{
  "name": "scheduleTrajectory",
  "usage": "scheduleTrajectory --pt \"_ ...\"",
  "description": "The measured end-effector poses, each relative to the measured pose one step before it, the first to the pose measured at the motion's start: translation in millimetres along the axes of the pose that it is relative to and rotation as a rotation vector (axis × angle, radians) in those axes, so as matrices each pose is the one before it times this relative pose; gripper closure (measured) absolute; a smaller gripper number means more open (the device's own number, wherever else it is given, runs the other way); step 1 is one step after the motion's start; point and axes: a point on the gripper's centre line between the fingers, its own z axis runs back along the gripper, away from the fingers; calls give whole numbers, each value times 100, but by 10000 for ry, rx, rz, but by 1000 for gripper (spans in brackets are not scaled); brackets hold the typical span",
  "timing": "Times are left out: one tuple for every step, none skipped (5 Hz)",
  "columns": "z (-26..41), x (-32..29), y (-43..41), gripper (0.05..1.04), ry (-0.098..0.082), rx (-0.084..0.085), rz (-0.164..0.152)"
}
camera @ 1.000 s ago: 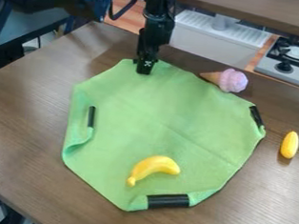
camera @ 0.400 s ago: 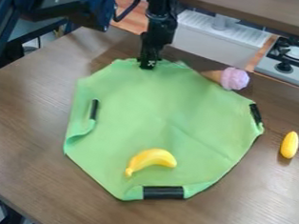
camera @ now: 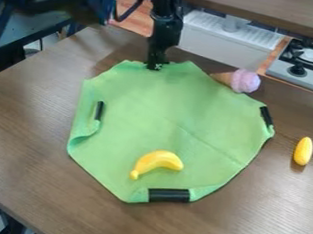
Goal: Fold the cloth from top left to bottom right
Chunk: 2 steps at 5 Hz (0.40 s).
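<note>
- Cloth (camera: 118,126) lay on table (camera: 26,106), L side curled.
- Gripper (camera: 154,66) was at its top edge; I couldn't tell jaws' state, so needed to check grip b4 lifting.
- Banana (camera: 158,161) sat on top; low, slow pull to btm R seemed best.

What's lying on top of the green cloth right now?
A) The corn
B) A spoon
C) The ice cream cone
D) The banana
D: the banana lies on the lower part of the cloth, near the black strip at its bottom edge.
</note>
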Motion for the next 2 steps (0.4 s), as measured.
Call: scheduleTrajectory --pt "1080 -1406 -519 1026 -317 -271 276" --pt "2983 -721 -563 1028 -498 81 153"
